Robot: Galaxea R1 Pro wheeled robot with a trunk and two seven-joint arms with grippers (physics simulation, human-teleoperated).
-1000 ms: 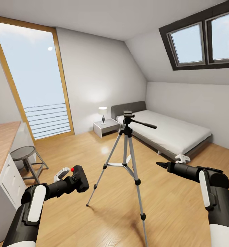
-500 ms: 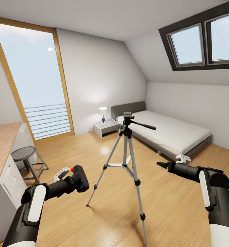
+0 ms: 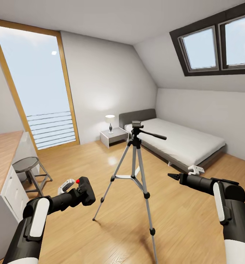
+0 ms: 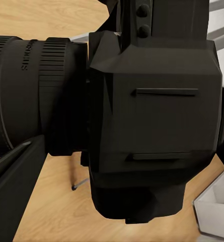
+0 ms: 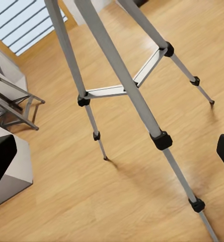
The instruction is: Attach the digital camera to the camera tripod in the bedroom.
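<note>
The camera tripod (image 3: 135,171) stands on the wood floor in the middle of the bedroom, its black pan head (image 3: 137,128) bare and its long handle pointing right. My left gripper (image 3: 79,193) is low and left of the tripod, shut on the digital camera (image 3: 85,190), whose red button faces up. In the left wrist view the digital camera (image 4: 152,116) is close up, lens to one side. My right gripper (image 3: 172,177) hangs right of the tripod, open and holding nothing. The right wrist view looks down on the tripod's silver legs (image 5: 123,92).
A grey metal stool (image 3: 27,169) and a wood-topped white desk (image 3: 3,161) stand at the left. The grey low bed (image 3: 181,141) and a nightstand with a lamp (image 3: 113,135) lie behind the tripod. A tall window (image 3: 38,91) fills the far left wall.
The whole picture has shifted slightly, so the head camera moved a little. Both arms and the held camera keep their places.
</note>
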